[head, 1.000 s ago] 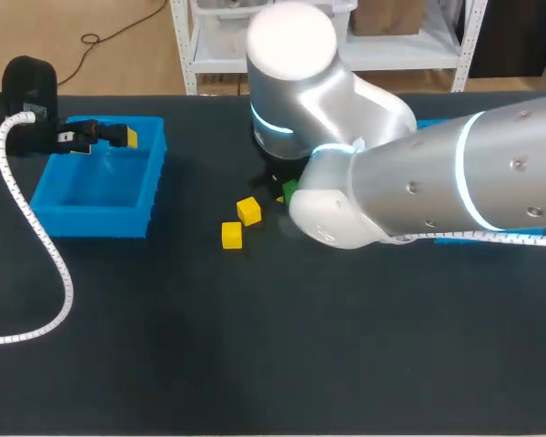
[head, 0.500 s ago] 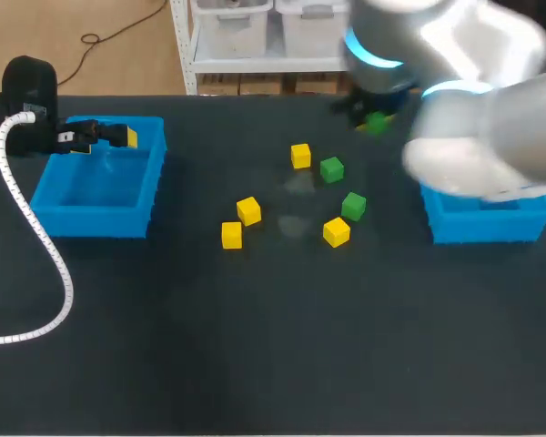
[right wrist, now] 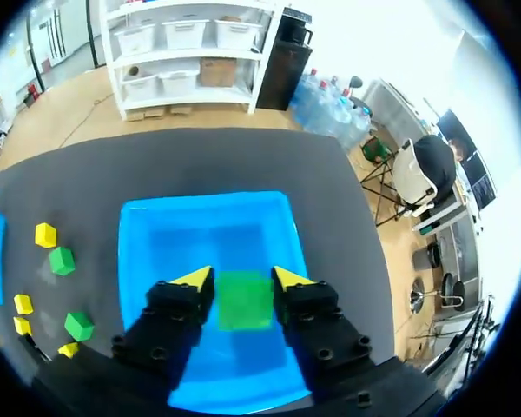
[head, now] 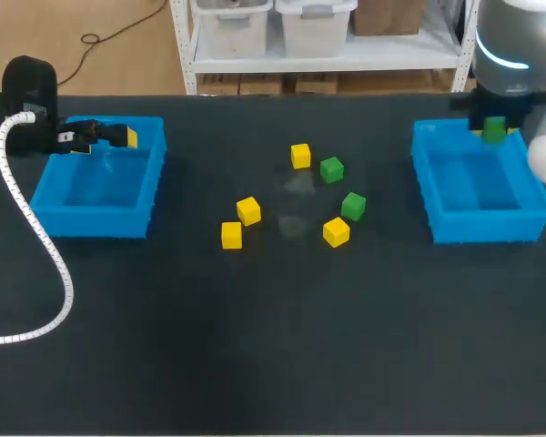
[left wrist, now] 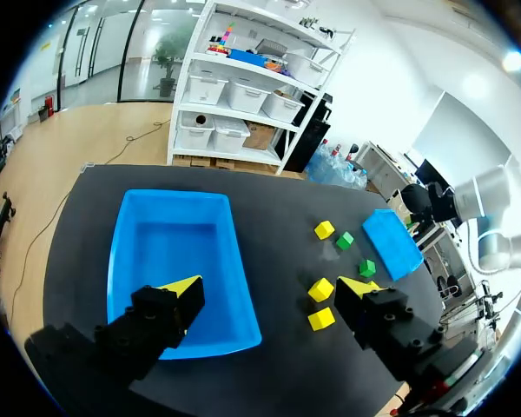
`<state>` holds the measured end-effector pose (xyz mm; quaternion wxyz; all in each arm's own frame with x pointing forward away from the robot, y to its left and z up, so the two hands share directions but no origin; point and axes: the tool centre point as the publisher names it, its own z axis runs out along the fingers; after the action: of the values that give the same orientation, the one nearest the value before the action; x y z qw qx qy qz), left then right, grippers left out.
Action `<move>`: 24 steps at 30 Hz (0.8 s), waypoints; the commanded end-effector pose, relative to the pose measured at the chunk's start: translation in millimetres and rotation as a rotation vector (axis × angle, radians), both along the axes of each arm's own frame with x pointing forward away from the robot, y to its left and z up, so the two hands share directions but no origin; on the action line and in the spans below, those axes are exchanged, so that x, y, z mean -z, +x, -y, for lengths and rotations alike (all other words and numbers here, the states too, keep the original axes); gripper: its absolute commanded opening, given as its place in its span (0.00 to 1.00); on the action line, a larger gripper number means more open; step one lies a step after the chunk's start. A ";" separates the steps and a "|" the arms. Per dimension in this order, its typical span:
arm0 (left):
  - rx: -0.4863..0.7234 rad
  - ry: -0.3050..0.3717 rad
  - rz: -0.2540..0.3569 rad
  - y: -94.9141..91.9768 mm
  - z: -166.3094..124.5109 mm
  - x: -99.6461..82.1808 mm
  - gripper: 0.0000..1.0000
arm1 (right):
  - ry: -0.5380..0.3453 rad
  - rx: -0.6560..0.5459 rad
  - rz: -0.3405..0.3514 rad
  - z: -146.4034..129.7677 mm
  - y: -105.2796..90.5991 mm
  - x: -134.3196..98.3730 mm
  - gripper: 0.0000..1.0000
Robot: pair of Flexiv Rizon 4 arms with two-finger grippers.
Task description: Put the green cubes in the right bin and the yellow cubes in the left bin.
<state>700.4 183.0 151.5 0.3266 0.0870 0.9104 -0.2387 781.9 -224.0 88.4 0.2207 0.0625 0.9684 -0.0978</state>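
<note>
Toward the far-left corner of the worktop (head: 273,346): blue left bin (head: 91,221). Above it, left gripper (left wrist: 272,287), fingers wide apart, nothing held. Mid-worktop, nearer the far edge: four yellow cubes (head: 248,210) and two green cubes (head: 331,168), all loose. By the right edge: right bin (head: 482,226). Over it, right gripper (right wrist: 241,278), opening to let go of one green cube (right wrist: 245,300) (plain, matte, faces square to the fingers; no long axis).

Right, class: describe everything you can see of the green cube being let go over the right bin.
The green cube is a small matte block with flat faces and squared edges, perhaps foam or plastic. It sits level, just being let go by the opening yellow-tipped jaws of the right arm, above the inside of the blue right bin, apparently touching nothing else.
</note>
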 end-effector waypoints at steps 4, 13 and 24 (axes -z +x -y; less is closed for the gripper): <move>0.004 -0.008 0.007 -0.6 -1.5 1.5 1.00 | 0.001 -0.087 0.172 -33.7 -7.5 -10.7 1.00; 0.004 -0.008 0.007 -0.6 -1.5 1.5 1.00 | 0.019 -0.383 0.197 -101.9 -31.3 -33.7 1.00; 0.004 -0.008 0.007 -0.6 -1.5 1.5 1.00 | -0.043 -0.956 0.273 -138.7 -66.2 -31.4 1.00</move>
<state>700.4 182.9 151.5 0.3266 0.0870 0.9104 -0.2387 724.3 -74.5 119.2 0.3051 -0.2516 0.9183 -0.0191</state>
